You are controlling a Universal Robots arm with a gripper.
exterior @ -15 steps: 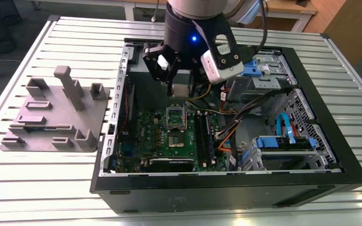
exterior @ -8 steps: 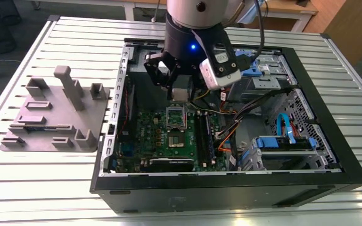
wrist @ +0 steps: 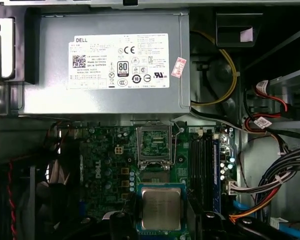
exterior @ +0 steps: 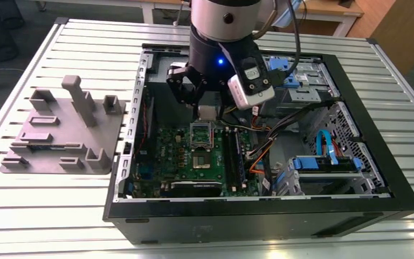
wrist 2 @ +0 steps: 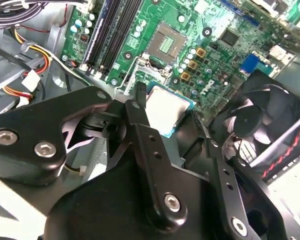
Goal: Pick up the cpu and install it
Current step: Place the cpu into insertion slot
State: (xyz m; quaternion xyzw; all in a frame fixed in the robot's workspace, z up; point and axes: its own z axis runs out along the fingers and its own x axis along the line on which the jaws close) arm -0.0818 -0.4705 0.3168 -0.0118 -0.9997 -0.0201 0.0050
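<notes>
While the gripper (wrist 2: pixel 166 116) hangs inside the computer case (exterior: pixel 379 178), we see its two black fingers (wrist 2: pixel 142 130) drawn in against opposite edges of the cpu (wrist 2: pixel 169 107), gripping it flat with the silver top facing the wrist. Beneath the chip lies the green motherboard (wrist: pixel 105 160), its open socket (exterior: pixel 201 161) just ahead in the exterior view. Farther back, in the first wrist view, we find the grey power supply (wrist: pixel 110 55).

The small square silver-topped cpu (wrist: pixel 161 209) is hanging above the green motherboard (wrist: pixel 110 160); the boxy grey metal power supply (wrist: pixel 105 100) is sitting just beside that board.
</notes>
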